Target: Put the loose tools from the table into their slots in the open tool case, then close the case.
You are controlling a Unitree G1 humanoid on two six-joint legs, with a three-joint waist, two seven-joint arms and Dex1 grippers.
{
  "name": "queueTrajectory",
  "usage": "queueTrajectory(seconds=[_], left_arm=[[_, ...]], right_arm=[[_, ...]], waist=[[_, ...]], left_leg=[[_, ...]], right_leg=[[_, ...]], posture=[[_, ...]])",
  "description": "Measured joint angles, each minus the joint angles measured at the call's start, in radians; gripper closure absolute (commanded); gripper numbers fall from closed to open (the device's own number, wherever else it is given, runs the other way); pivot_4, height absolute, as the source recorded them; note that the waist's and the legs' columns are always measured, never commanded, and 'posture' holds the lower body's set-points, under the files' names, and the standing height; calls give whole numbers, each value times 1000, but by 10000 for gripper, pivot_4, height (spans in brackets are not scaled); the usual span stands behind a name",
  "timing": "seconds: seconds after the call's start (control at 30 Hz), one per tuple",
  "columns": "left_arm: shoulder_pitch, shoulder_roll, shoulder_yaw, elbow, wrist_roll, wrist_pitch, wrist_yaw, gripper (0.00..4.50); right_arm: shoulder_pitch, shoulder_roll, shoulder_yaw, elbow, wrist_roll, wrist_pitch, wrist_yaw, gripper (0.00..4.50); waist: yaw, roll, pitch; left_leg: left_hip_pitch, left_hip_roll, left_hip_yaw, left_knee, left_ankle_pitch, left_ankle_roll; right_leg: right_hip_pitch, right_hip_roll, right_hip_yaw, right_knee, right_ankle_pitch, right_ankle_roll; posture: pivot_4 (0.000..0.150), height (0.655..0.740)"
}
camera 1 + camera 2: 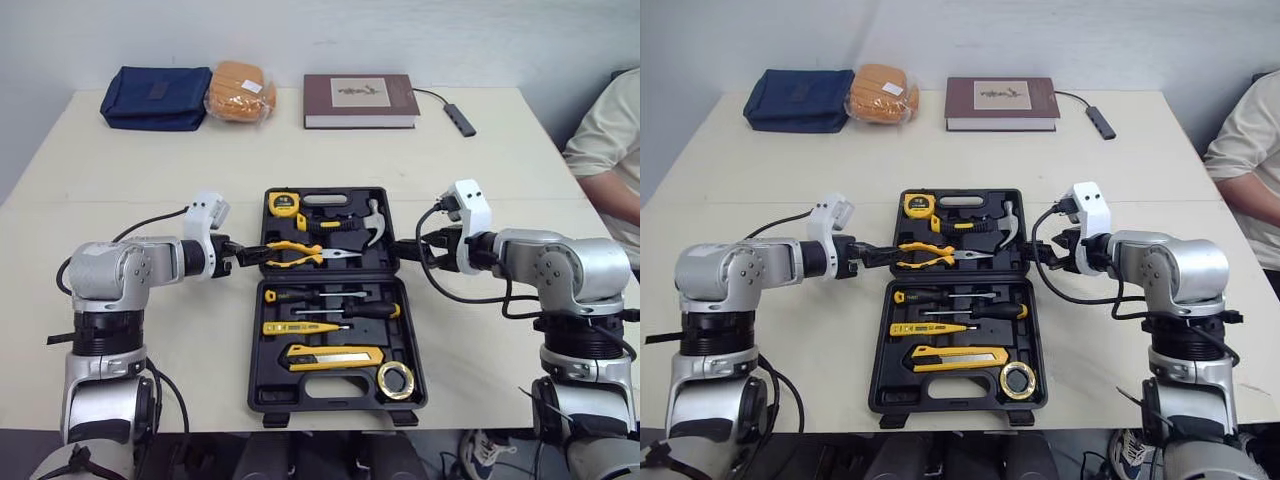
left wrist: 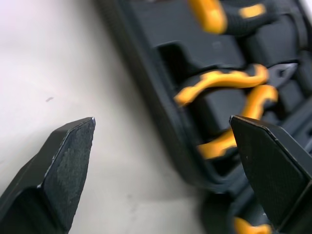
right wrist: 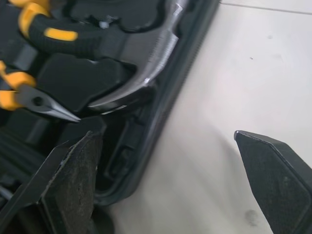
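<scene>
Flanking the open case (image 1: 254,380) mid-table in the eye views, the left gripper (image 1: 250,256) and right gripper (image 1: 405,250) sit at the far half's two side edges, likely because every tool looks slotted and only closing remains. Left wrist view: fingers wide apart, empty, straddling the rim beside the pliers (image 2: 222,80). Right wrist view: fingers equally spread, holding nothing, straddling the rim by the hammer (image 3: 146,73).

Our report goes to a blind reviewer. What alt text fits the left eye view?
An open black tool case, tools seated in its slots, lies on a beige table. The left gripper and right gripper, both open, sit at its far half's two side edges.
</scene>
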Motion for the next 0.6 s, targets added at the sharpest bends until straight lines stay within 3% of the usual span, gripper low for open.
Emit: queueTrajectory(seconds=[0.17,0.27,0.4,0.6], left_arm=[[-6,0,-20,1,4,-8,15,394],[-6,0,-22,4,5,-14,19,0],[-5,0,-47,3,16,-38,28,0],[-4,-14,-49,-7,18,-39,49,0]], right_arm=[[-12,18,29,3,1,17,-21,0],[-12,21,48,4,0,21,-25,7490],[-15,43,56,20,2,20,-38,25348],[-26,45,78,28,2,18,-39,25348]], waist=[[0,0,0],[0,0,0],[0,0,0],[2,-1,-1]], left_leg=[[1,0,2,0,0,0],[1,0,3,0,0,0],[2,0,4,0,0,0],[2,0,4,1,0,0]], right_leg=[[0,0,2,2,0,0],[-1,0,3,3,0,0],[-1,0,4,4,0,0],[-1,0,4,4,0,0]], posture=[[1500,7400],[1500,7400],[1500,7400],[1500,7400]])
